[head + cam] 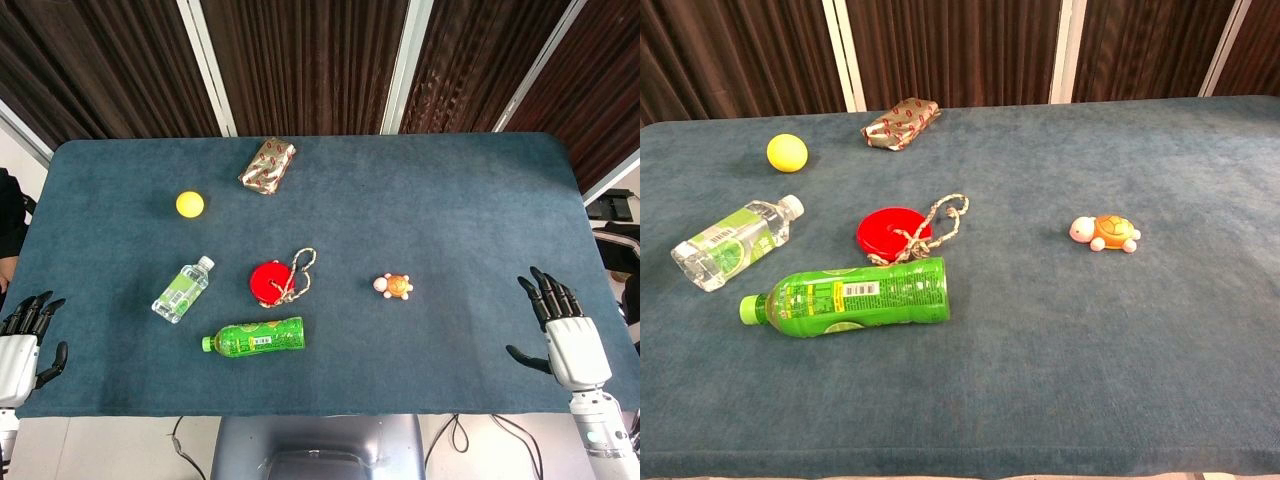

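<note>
Right now both robot hands hold nothing, fingers spread. The left robot hand (22, 340) is nearest the clear bottle (182, 290). The right robot hand (562, 325) is nearest the turtle (394, 286).

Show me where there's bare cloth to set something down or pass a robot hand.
Bare cloth runs from the toy turtle to the right robot hand, and along the far right edge of the table. The near strip below the green bottle is free. Crowded: red disc with cord, clear bottle, yellow ball, wrapped packet.
</note>
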Available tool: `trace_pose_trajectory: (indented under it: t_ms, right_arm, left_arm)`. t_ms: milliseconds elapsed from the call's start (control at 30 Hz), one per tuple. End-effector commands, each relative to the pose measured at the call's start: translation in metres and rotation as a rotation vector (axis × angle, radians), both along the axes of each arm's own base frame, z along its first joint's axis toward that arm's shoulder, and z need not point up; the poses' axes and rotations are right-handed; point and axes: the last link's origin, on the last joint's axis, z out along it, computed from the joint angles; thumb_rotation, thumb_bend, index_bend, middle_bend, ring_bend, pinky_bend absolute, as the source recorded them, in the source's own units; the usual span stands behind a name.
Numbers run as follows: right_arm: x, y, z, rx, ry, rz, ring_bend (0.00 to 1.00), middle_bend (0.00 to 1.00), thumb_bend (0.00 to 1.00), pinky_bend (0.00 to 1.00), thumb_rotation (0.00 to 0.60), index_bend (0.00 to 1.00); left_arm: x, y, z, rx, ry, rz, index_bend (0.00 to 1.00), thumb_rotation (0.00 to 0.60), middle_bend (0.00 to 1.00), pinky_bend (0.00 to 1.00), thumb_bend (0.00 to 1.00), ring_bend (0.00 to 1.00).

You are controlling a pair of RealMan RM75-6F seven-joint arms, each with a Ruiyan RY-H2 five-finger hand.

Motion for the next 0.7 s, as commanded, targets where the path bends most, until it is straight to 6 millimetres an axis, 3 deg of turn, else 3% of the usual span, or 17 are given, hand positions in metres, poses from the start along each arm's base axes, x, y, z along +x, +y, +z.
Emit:
trace_pose_trajectory:
  t_ms: [33,167,267,333,467,500,633,700]
  right_arm:
    - [0.0,0.0,-0.001,0.003,-0.004,0.001,0.0,0.03,0.12,0.23,0.6,0.02]
    - [0.0,-0.002,-0.001,0.007,-0.003,0.001,0.01,0.03,0.12,0.25,0.6,0.03]
    - [0.0,-0.006,-0.001,0.004,-0.008,0.005,0.09,0.03,0.12,0.31,0.6,0.04]
    - [0.002,-0.011,-0.001,0.002,-0.013,0.011,0.23,0.03,0.12,0.4,0.6,0.05]
    - [0.011,-0.03,-0.004,0.02,-0.014,0.034,0.65,0.06,0.12,0.69,0.6,0.11]
    - [0.014,-0.035,-0.005,0.029,-0.017,0.042,0.66,0.06,0.12,0.71,0.6,0.11]
    - [0.031,-0.058,-0.015,0.064,-0.036,0.099,0.9,0.2,0.13,0.96,0.6,0.25]
    - [0.042,-0.07,-0.022,0.079,-0.044,0.142,0.95,0.27,0.16,1.0,0.6,0.31]
  left_arm:
    - [0.001,0.0,0.0,-0.004,-0.002,-0.01,0.17,0.6,0.09,0.22,0.49,0.08]
    - [0.002,0.001,-0.002,-0.015,-0.004,-0.016,0.17,0.6,0.09,0.22,0.49,0.08]
    - [0.003,0.001,-0.003,-0.021,-0.005,-0.025,0.17,0.6,0.09,0.22,0.49,0.08]
    - [0.003,0.001,-0.003,-0.021,-0.009,-0.028,0.17,0.6,0.1,0.23,0.49,0.08]
    - [0.002,0.0,-0.002,-0.023,-0.009,-0.02,0.17,0.6,0.1,0.23,0.49,0.08]
    - [0.002,-0.001,-0.003,-0.025,-0.01,-0.02,0.17,0.6,0.1,0.23,0.49,0.08]
    - [0.003,-0.003,-0.002,-0.023,-0.006,-0.027,0.17,0.6,0.1,0.23,0.49,0.08]
    - [0.003,-0.003,-0.002,-0.025,-0.005,-0.024,0.18,0.6,0.1,0.23,0.49,0.08]
